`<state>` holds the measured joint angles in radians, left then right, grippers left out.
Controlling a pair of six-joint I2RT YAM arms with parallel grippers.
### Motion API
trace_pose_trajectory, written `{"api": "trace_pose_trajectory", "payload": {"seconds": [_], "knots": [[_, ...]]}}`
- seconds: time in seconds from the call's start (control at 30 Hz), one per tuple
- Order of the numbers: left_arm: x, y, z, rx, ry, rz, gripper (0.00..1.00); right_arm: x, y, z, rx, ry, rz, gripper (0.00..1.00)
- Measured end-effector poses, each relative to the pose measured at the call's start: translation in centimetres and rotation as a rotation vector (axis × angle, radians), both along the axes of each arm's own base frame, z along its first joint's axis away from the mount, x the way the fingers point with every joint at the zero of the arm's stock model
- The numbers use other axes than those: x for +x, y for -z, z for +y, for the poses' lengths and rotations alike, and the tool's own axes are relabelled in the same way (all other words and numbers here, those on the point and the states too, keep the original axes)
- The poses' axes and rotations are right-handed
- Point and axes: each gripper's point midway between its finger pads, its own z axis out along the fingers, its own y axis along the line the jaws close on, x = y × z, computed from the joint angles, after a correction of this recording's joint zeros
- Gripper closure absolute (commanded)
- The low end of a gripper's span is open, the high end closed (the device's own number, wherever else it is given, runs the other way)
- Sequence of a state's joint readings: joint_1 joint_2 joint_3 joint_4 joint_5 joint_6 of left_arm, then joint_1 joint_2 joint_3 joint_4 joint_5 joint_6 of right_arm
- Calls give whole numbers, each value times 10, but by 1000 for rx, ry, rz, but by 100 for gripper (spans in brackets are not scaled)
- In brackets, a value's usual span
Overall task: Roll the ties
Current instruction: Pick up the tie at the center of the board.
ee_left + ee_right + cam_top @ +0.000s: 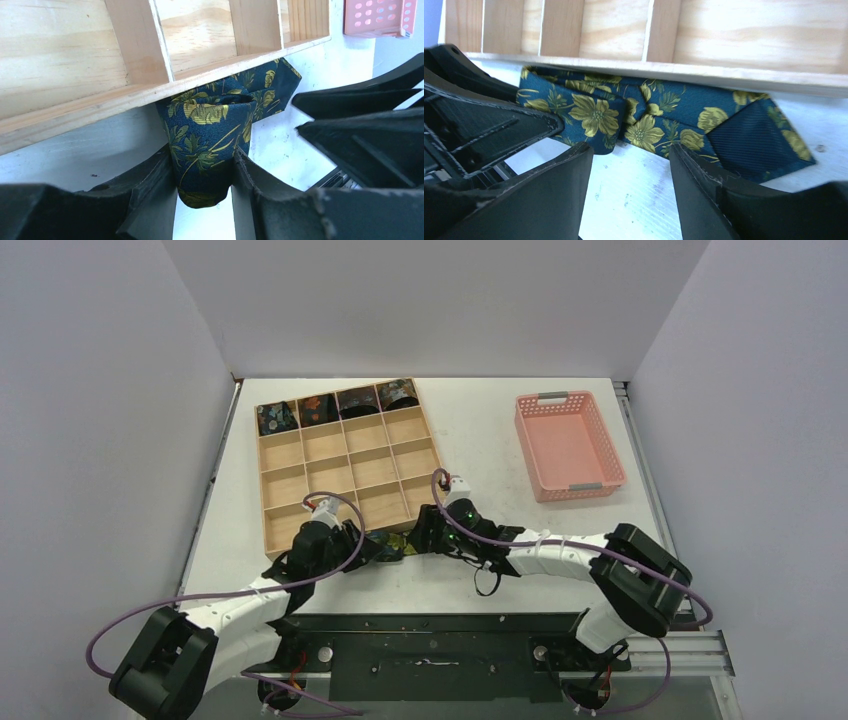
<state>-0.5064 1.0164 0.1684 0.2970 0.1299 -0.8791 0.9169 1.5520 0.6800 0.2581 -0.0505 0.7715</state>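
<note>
While left pincer (204, 162) clamps tie (210, 120), right pincer (629, 152) gapes empty just beside.

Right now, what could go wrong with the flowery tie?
The tie lies right against the wooden tray, so rolling it there might jam or snag it. The left gripper pinches only one fold, so the loose end could slip out and uncoil. The right gripper is open and very close, so the two might bump.
</note>
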Motion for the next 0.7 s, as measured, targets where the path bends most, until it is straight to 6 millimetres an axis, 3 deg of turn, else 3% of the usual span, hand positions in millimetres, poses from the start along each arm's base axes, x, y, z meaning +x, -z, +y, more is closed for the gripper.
{"api": "trace_pose_trajectory", "payload": {"seconds": [0.13,0.3,0.43,0.7], "knots": [[-2,2,-3,-10,19,15,93,14,-9,-15,-26,50,-50,51],[-5,3,-9,-32,42,31,97,22,13,-33,-114,89,-55,57],[-6,3,-11,-43,48,41,100,15,38,-49,-174,102,-30,59],[-20,4,-22,-54,112,63,100,-10,39,-75,-161,133,-38,60]]}}
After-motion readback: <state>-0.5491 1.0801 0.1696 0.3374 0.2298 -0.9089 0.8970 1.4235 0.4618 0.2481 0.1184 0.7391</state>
